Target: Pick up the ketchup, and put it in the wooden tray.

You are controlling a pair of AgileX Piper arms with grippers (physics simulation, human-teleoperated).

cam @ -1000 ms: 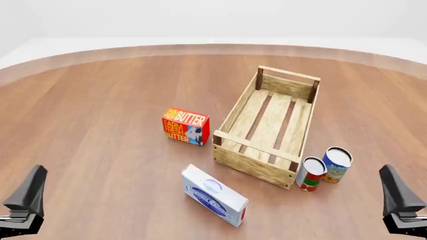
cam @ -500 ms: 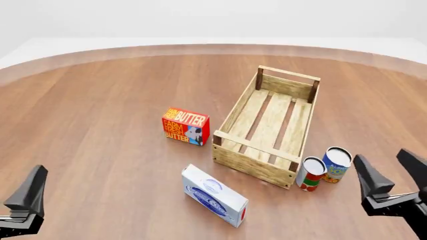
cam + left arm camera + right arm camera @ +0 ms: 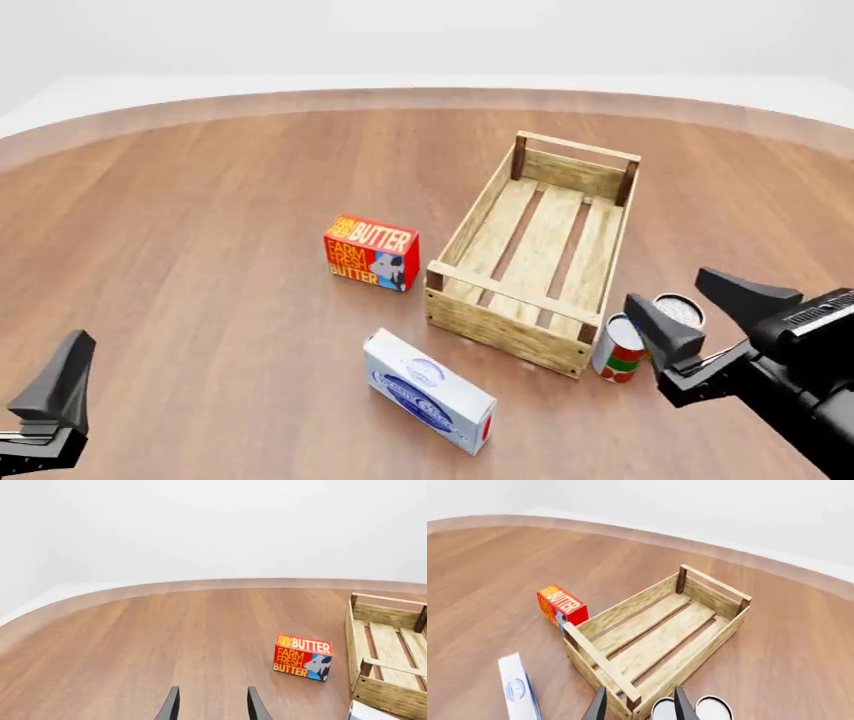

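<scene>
Finds wooden tray [image 3: 507, 325] right of centre, running near to far. Can't spot ketchup in any view. Shows right gripper [image 3: 705, 315] spread open by two cans just right of tray's near corner: red-and-green can [image 3: 619, 352], blue can [image 3: 681, 310] partly hidden. Shows left gripper [image 3: 213, 709] with fingers apart, near-left. Places butter box [image 3: 372, 252] left of tray, white carton [image 3: 430, 390] nearer.

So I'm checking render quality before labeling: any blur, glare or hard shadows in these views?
Front view: sharp throughout, even light, only faint soft shadows under the wooden tray and butter box. Left wrist view: crisp, no glare on the table. Right wrist view: equally clear, with the right gripper cut by the frame edge.
</scene>
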